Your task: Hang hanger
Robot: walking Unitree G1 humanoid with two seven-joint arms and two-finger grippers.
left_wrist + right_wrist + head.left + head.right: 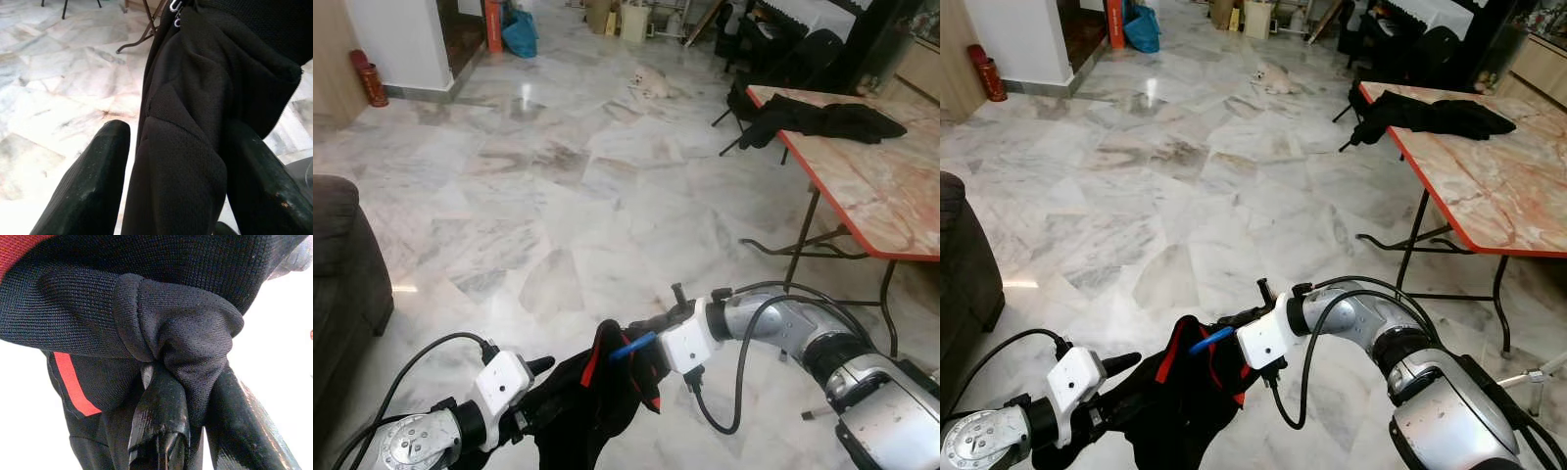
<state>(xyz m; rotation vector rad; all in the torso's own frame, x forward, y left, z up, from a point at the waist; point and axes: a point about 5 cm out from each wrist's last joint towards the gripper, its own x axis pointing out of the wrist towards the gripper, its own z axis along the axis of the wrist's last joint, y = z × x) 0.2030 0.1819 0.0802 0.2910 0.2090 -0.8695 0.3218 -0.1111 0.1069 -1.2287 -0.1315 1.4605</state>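
Observation:
A black garment with red trim (582,397) hangs between my two grippers, low in front of me over the marble floor. A blue hanger tip (632,346) pokes out of its top. My right gripper (641,357) is shut on a bunched fold of the garment's collar (176,333) by the hanger. My left gripper (536,406) is open around the black fabric (190,147) lower down; its fingers (93,181) show on either side of the cloth.
A folding table with a red rim (862,230) stands to my right, with another dark garment (822,119) on its far end. A dark sofa arm (342,264) sits at my left. A small pale dog (651,83) lies far across the floor.

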